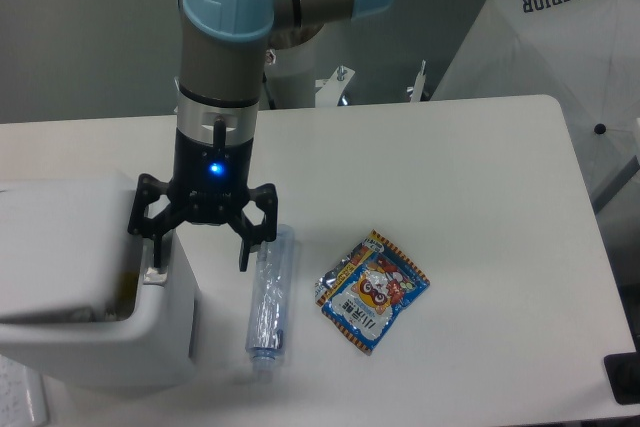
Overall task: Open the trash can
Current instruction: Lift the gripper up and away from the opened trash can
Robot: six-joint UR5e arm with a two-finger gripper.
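Note:
The trash can [150, 347] is a large white boxy bin at the table's left front, cut off by the left edge. Its flat white lid [60, 247] covers most of the top. A narrow dark gap [122, 297] shows between the lid's right edge and the bin's rim. My gripper [198, 250] hangs at a tilt over the bin's right rim and is open and empty. Its left finger [152, 247] is just above a small greyish part on the rim [155, 274]; I cannot tell if it touches. Its right finger [245, 252] is beside the bin, over the table.
A clear plastic bottle [268, 299] lies on the table just right of the bin, under the right finger. A colourful snack packet [372, 290] lies further right. A white cover printed SUPERIOR [560, 27] stands behind the table's right end. A black object [622, 379] sits at the front right corner.

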